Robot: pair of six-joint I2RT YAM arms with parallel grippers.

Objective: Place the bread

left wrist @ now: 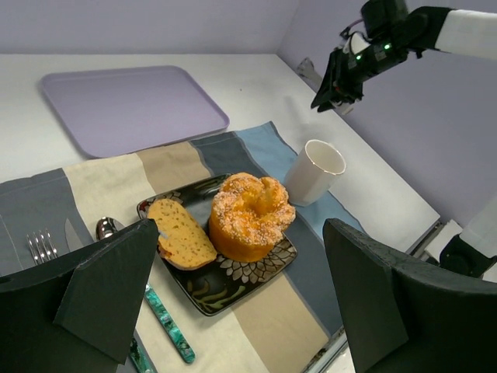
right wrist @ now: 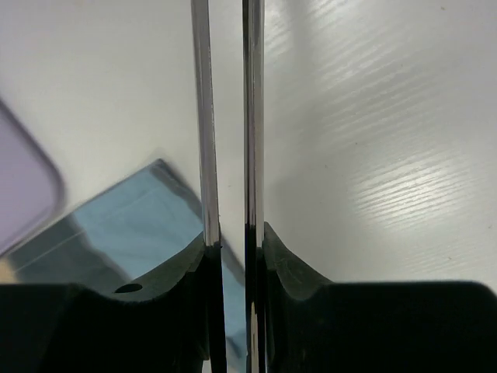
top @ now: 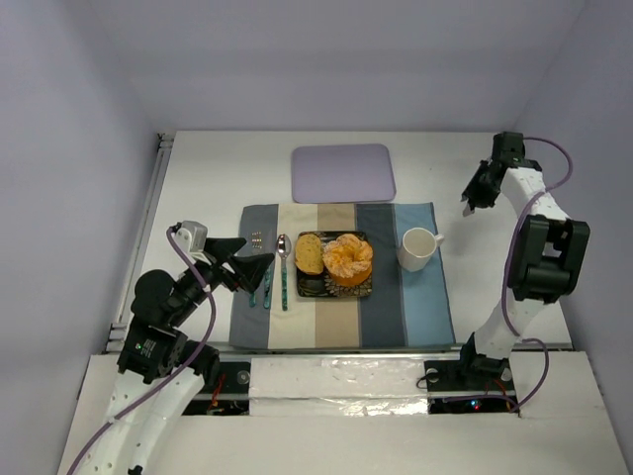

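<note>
The bread (top: 310,253), a golden slice with a brown crust, lies flat on the left part of a black patterned plate (top: 334,288), next to a round orange-brown sugared bun (top: 348,259). The left wrist view shows the bread (left wrist: 180,233) touching the bun (left wrist: 250,216) on the plate (left wrist: 233,287). My left gripper (top: 255,255) hovers left of the plate over the cutlery, jaws wide open and empty (left wrist: 241,233). My right gripper (top: 473,198) hangs over bare table at the far right, beyond the cup. Its fingers (right wrist: 203,116) stand a narrow gap apart with nothing between them.
A white cup (top: 417,247) stands right of the plate on the striped placemat (top: 396,307). A spoon (top: 283,267), a teal-handled knife (top: 267,285) and a fork (top: 255,237) lie left of the plate. A lavender tray (top: 342,172) sits behind the placemat.
</note>
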